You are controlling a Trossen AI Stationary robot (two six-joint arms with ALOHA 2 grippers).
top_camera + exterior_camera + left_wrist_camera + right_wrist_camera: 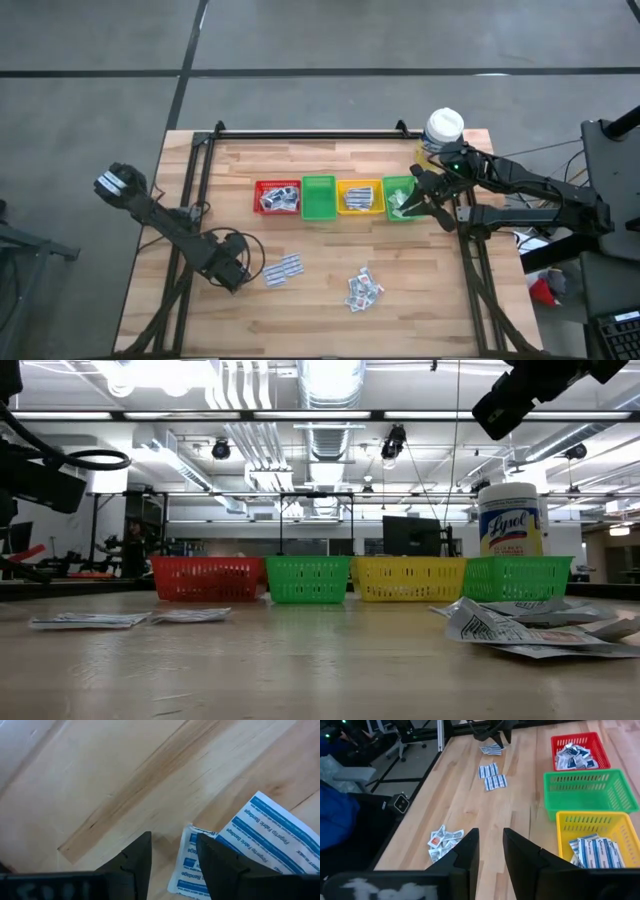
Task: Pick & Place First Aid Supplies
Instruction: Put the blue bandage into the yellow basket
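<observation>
1. Spanning the scene: wooden table (330, 310) carrying a row of four bins, red bin (277, 197) and yellow bin (360, 197) already holding packets, green bin (319, 198) looking bare.
2. Reaching low at the near-left: left gripper (232, 277), fingers standing apart, gripping nothing.
3. Hovering over the far-right bin (400, 198): right gripper (425, 195), fingers parted with a narrow gap, nothing visibly clamped.
4. Lying flat just beside the left gripper, toward the table's middle: blue-striped bandage packets (282, 269), long axis slanting away from the fingers; left arm clearly nearer.
5. Sitting farther right: crumpled packet pile (362, 289), roughly midway between arms.
</observation>
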